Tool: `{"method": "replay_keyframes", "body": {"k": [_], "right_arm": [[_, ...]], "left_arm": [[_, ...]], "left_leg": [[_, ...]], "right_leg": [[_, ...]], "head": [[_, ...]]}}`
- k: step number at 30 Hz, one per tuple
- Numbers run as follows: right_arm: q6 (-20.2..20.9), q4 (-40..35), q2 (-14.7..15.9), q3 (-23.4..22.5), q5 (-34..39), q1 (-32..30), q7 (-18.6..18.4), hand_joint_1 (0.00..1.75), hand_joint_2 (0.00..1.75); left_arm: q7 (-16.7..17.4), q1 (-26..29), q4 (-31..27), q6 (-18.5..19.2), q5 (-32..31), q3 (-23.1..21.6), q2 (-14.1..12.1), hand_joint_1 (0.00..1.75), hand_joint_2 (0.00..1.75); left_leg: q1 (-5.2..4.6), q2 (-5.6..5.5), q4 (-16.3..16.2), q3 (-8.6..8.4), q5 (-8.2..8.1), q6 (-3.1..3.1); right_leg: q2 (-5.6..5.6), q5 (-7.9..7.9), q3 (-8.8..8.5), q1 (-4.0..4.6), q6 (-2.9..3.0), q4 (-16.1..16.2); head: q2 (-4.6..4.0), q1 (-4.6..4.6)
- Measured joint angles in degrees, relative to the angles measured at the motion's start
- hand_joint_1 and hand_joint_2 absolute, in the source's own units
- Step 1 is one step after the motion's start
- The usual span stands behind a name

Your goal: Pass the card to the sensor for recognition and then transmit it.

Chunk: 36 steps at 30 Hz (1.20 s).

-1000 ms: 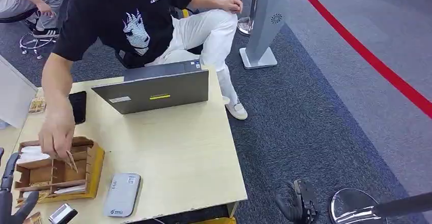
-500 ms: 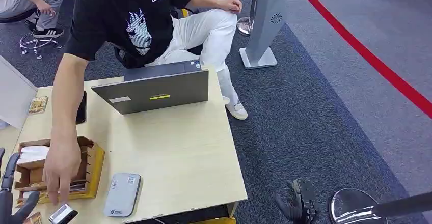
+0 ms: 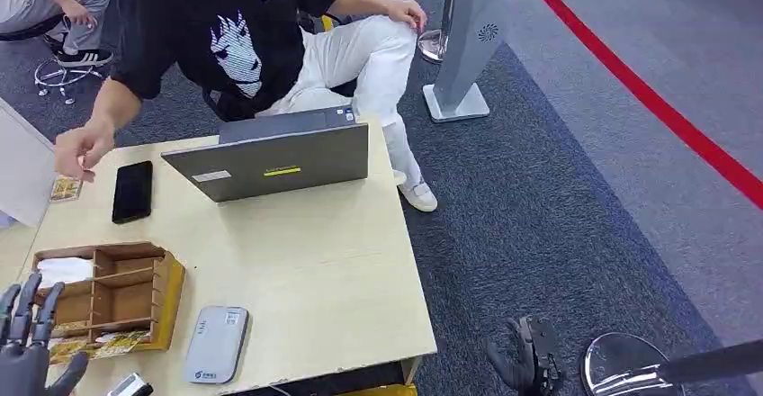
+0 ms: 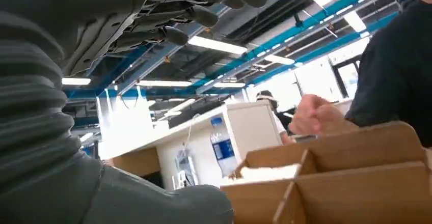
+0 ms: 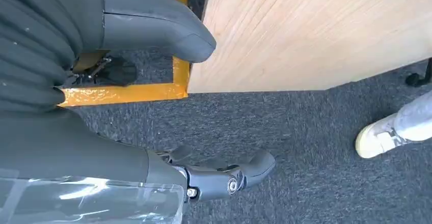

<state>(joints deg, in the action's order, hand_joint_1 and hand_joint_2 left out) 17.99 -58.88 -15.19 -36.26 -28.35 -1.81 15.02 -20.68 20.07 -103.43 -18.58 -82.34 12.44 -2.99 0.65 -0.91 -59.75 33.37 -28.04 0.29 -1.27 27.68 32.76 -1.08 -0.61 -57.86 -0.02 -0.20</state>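
The left hand (image 4: 127,25), fingers apart, hovers near the cardboard organizer (image 4: 346,183).

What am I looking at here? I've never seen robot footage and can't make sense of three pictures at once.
It is one moment seen by three cameras on a humanoid robot. The head view looks down on a wooden table. On it lie a grey laptop, a black phone, a wooden divider box with cards in its near slots, and a grey card reader. A seated person holds a hand over the far corner. The robot's left hand is raised beside the box, fingers apart and holding nothing. The left wrist view looks past those fingers up at the ceiling. The right wrist view shows the right hand hanging near the table's edge over carpet, also holding nothing.
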Motion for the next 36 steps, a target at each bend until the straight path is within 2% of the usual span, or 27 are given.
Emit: {"method": "replay_keyframes", "body": {"k": [8, 16, 24, 31, 36], "right_arm": [[-0.5, -0.2, 0.0, 0.2, -0.3, 0.0, 0.0, 0.0, 1.75], [-0.5, -0.2, 0.0, 0.2, -1.0, 0.0, 0.2, 0.0, 1.75], [-0.6, -0.2, 0.0, 0.5, -1.1, 0.1, 0.3, 0.0, 1.75], [-0.5, -0.2, 0.0, 0.6, -2.0, 0.1, 0.6, 0.0, 1.75], [-0.4, -0.1, 0.0, 0.7, -2.1, 0.1, 0.6, 0.0, 1.75]], "left_arm": [[0.3, 1.2, 2.2, 1.1, -0.3, -2.4, 0.7, 0.0, 1.75], [3.0, 1.8, 4.5, 1.2, -0.1, -6.1, 0.5, 0.0, 1.75], [4.2, 1.8, 7.0, 1.6, -0.2, -7.8, -0.2, 0.0, 1.75], [7.3, 1.4, 8.6, 2.7, -2.1, -9.0, -1.6, 0.0, 1.75], [8.2, 1.0, 8.9, 3.7, -2.6, -9.2, -2.8, 0.0, 1.75]], "left_leg": [[0.0, 0.0, 0.0, 0.0, 0.0, 0.0], [0.0, -0.01, 0.0, 0.0, 0.0, 0.0], [0.0, 0.0, 0.0, 0.0, 0.0, 0.0], [0.01, 0.0, 0.0, 0.0, 0.0, 0.0], [0.01, 0.0, 0.0, 0.0, 0.0, 0.0]], "right_leg": [[0.0, 0.0, 0.0, 0.0, 0.0, 0.0], [0.01, 0.0, 0.0, 0.0, 0.0, 0.0], [0.01, 0.0, 0.0, 0.0, 0.0, 0.0], [0.01, 0.0, 0.0, 0.0, 0.0, 0.0], [0.01, 0.0, 0.0, 0.0, 0.0, 0.0]], "head": [[0.0, 0.0], [0.0, 0.0], [0.0, -0.02], [0.0, -0.02], [0.0, -0.02]]}}
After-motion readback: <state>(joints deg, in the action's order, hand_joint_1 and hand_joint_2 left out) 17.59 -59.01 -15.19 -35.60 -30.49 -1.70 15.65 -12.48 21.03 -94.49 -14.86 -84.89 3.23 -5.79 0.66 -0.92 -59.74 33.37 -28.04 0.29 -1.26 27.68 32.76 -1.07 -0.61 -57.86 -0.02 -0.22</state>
